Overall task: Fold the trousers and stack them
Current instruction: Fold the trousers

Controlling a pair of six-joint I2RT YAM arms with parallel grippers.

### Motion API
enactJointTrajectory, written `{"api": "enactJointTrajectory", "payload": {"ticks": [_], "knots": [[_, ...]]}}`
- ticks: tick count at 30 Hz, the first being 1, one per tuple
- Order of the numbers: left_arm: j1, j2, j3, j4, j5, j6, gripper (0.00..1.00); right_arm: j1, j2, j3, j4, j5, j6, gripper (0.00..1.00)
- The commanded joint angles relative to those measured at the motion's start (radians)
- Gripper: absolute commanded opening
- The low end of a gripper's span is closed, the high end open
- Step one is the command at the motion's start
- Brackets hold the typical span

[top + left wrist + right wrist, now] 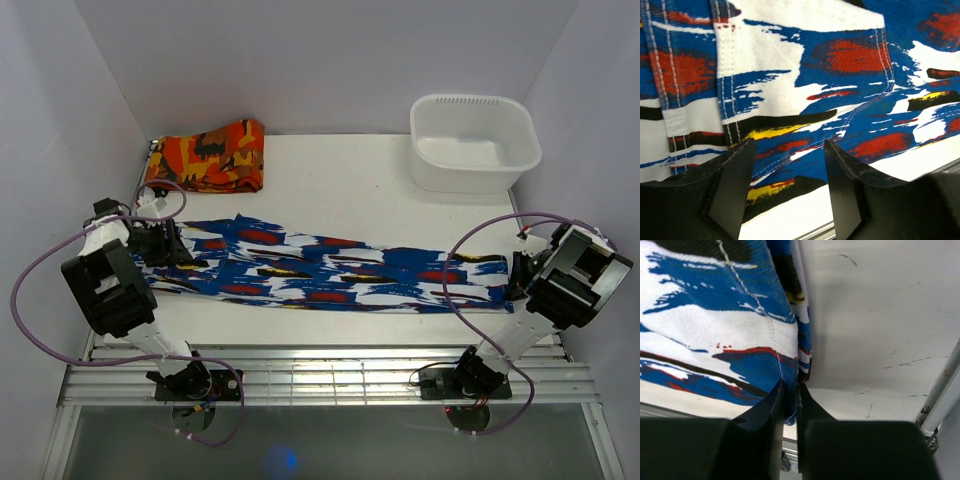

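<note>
Across the white table (340, 170), the trousers (330, 270) lie stretched out flat from your left side to your right, close to the near edge. The white tub (462, 178) sits at the far right corner and the orange-and-black folded cloth (205, 155) at the far left, both well clear of the trousers.

Your left gripper (788, 145) hangs low over the waist end with its jaws wide apart and nothing between them; you cannot tell whether the tips touch the fabric. Your right gripper (790, 387) is pinched tight on the leg hem (802, 367) at the opposite end.

That right-hand bite looks thin, right at the edge of the hem, so a quick lift could let the cloth slip out. It may also hold only some of the layers, which would leave the rest behind. With the left end unheld, any pull from the right would likely drag the whole garment and skew the fold, or slide it off the near edge onto the metal rails (330, 375).
</note>
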Motion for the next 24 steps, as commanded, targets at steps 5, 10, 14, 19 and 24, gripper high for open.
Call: {"api": "enactJointTrajectory", "payload": {"ticks": [5, 10, 14, 19, 24], "knots": [[-0.011, -0.078, 0.014, 0.030, 0.093, -0.005, 0.73, -0.035, 0.008, 0.123, -0.078, -0.113, -0.070, 0.08], [-0.011, -0.135, 0.035, 0.050, 0.089, -0.002, 0.76, -0.106, -0.009, 0.286, -0.127, -0.076, -0.110, 0.08], [-0.011, -0.149, 0.052, 0.045, 0.064, 0.012, 0.77, -0.128, -0.037, 0.389, -0.260, -0.187, -0.163, 0.08], [-0.023, -0.122, 0.011, 0.048, 0.014, -0.006, 0.77, -0.042, -0.106, 0.364, -0.355, -0.453, -0.154, 0.08], [-0.027, -0.089, -0.035, 0.073, -0.028, -0.026, 0.72, 0.201, -0.218, 0.252, -0.288, -0.685, -0.044, 0.08]]}}
